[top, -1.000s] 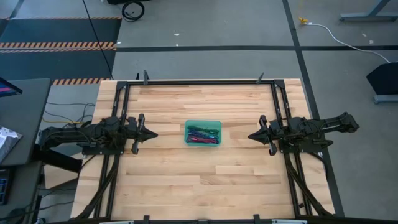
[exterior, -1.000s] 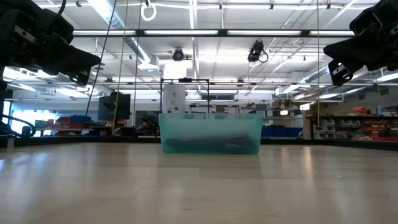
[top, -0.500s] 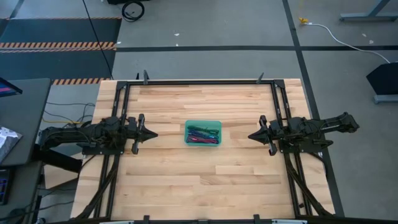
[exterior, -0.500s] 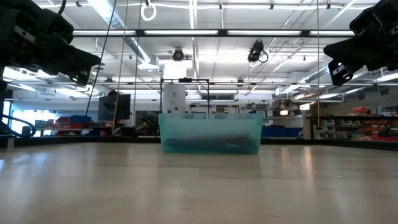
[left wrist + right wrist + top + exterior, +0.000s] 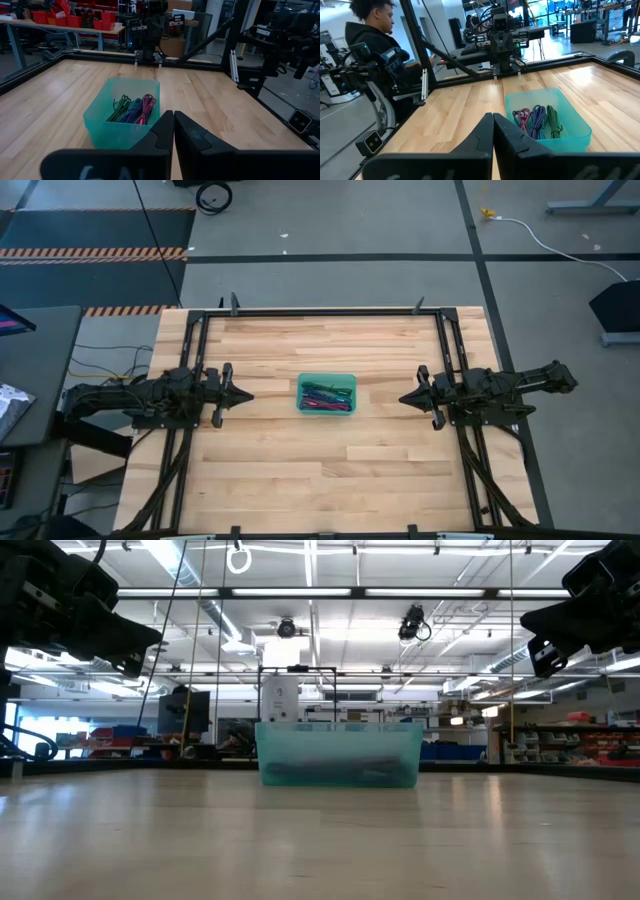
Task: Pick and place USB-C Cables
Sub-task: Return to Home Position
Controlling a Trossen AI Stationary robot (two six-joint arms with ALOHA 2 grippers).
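Teal tray [image 5: 327, 376] on the wooden counter [image 5: 320, 470] holds the cables [image 5: 326, 397]; left pincer [image 5: 249, 394] and right pincer [image 5: 402, 398] flank it, both pressed together.

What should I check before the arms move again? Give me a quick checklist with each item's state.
1. USB-C cables inside the teal tray: ok.
2. Full count of cables: cannot tell, the bundles overlap.
3. No cable lying on the wooden table outside the tray: ok.
4. Left hand shut, empty, apart from the tray: ok.
5. Right hand shut, empty, apart from the tray: ok.
6. Person seated beyond the table's frame, not reaching in: ok.
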